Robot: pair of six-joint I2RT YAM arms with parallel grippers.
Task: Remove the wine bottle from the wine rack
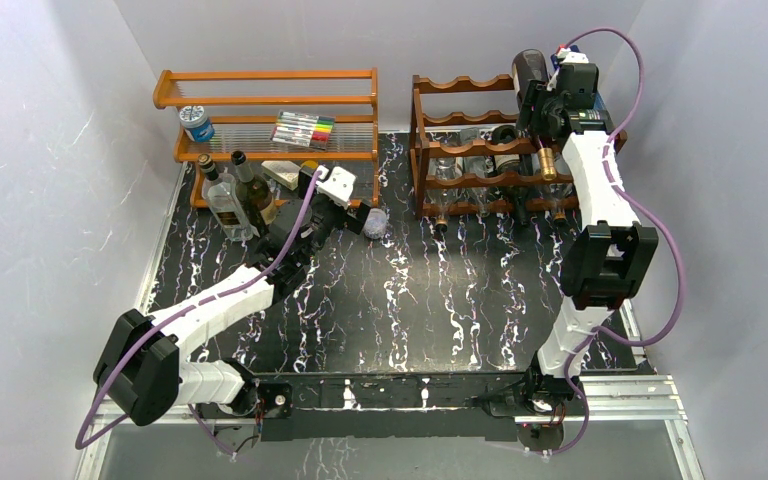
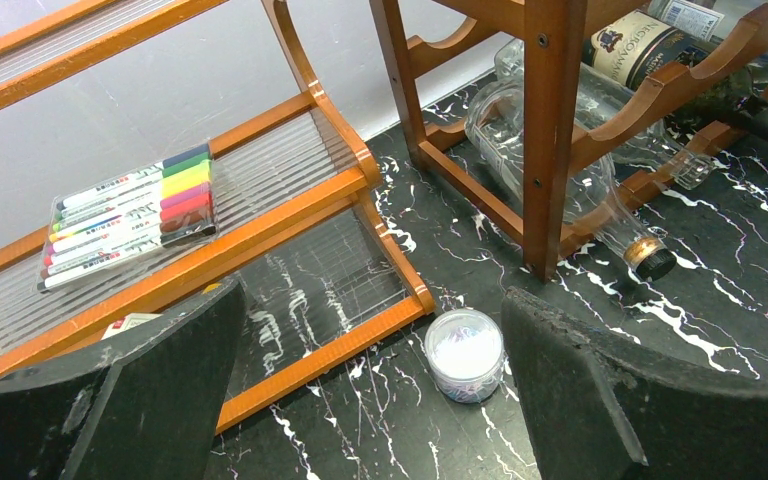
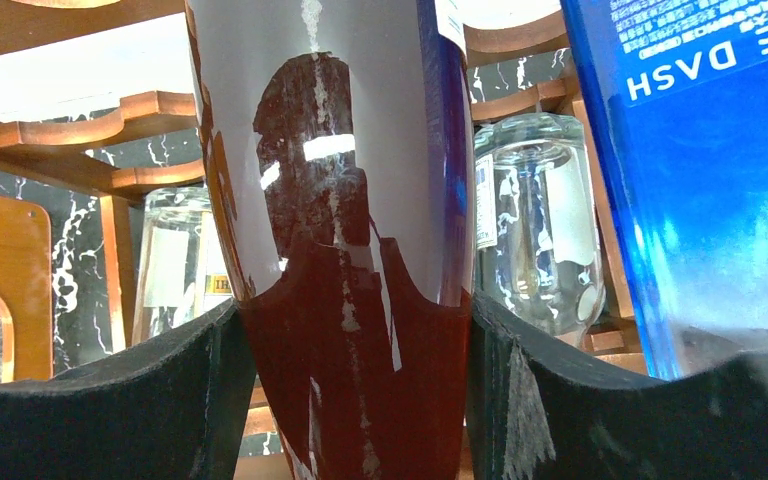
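The dark reddish-brown wine rack (image 1: 460,135) stands at the back right, with several bottles lying in its cradles. It also shows in the left wrist view (image 2: 550,120) and the right wrist view (image 3: 60,130). My right gripper (image 1: 545,105) is at the rack's top right. In the right wrist view the gripper (image 3: 352,335) is shut on a dark red wine bottle (image 3: 350,200), both pads pressed on the glass. The bottle's dark end (image 1: 528,68) sticks out above the rack's top rail. My left gripper (image 1: 345,205) (image 2: 370,330) is open and empty, well above the table between the two racks.
An orange straight-railed shelf (image 1: 260,100) at the back left holds a marker pack (image 1: 303,129) and a blue-lidded jar (image 1: 197,123). Upright bottles (image 1: 235,195) stand before it. A small clear jar (image 2: 465,352) sits on the table. A blue box (image 3: 700,180) is beside the held bottle.
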